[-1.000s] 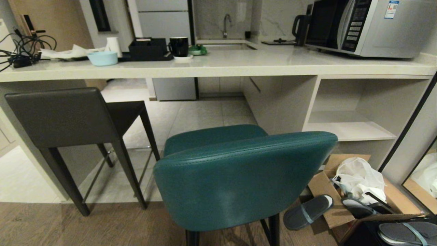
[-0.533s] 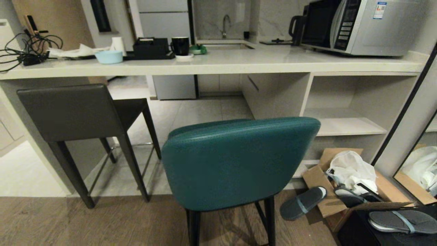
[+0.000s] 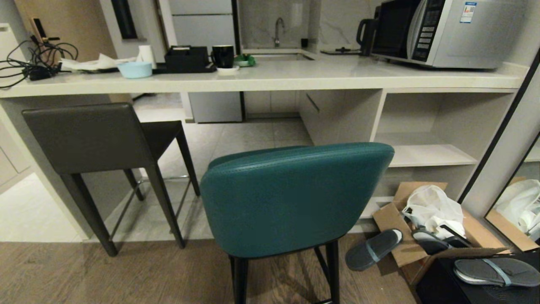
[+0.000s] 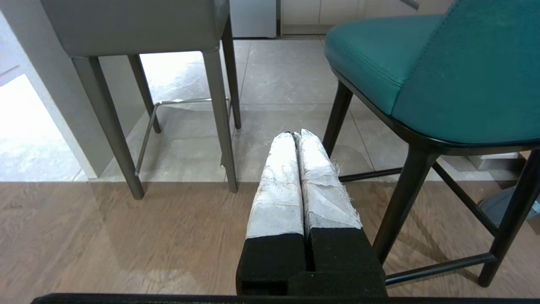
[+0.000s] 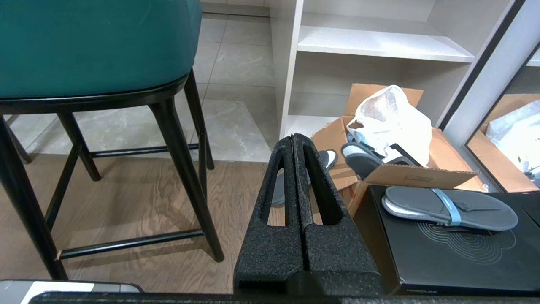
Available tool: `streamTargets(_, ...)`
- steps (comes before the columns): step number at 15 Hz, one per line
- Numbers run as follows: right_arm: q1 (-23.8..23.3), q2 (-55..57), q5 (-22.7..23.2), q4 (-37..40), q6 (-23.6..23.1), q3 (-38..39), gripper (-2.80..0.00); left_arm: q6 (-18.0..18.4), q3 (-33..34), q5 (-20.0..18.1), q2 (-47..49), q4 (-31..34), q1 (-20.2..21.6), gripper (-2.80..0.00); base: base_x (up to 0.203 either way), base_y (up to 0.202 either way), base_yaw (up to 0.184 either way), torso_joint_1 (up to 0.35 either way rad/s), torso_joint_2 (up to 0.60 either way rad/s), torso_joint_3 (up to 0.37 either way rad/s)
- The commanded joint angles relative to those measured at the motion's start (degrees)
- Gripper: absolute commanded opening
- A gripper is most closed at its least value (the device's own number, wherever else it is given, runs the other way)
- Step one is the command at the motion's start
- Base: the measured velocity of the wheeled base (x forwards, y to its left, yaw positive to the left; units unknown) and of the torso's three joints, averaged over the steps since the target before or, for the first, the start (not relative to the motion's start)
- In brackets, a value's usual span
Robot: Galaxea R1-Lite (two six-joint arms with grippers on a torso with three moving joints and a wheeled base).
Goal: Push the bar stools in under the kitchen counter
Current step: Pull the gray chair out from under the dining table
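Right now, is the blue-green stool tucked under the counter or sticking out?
Sticking out. The teal stool stands on the wood floor, its back well short of the kitchen counter edge.

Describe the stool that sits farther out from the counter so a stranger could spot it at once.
Find the long pale kitchen counter. Two bar stools stand before it; take the teal stool, nearer the open shelving. Its curved padded back and thin black legs set it apart from the square-backed dark grey stool.

A microwave fills the upper right; a pale blue bowl sits upper left; slippers and a cardboard box clutter the lower right.
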Motion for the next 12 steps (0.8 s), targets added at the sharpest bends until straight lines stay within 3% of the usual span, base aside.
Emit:
streamTargets(1,0.0,0.1,0.0,0.0,0.0,0.1,-2.8,-0.5,1.1,0.0,0.1,-0.1,-0.1,-2.8,0.0,0.0,0.0,0.0,0.0,0.0)
streamTargets(5,0.1,0.1,0.0,0.0,0.0,0.1,-2.8,-0.9,1.1,0.0,0.1,-0.1,-0.1,-2.8,0.0,0.06,0.001,0.001,0.0,0.001)
streamTargets(12,0.1,0.1,0.0,0.0,0.0,0.1,-2.8,-0.9,1.1,0.0,0.1,-0.1,-0.1,-2.8,0.0,0.198,-0.001,0.003,0.0,0.001)
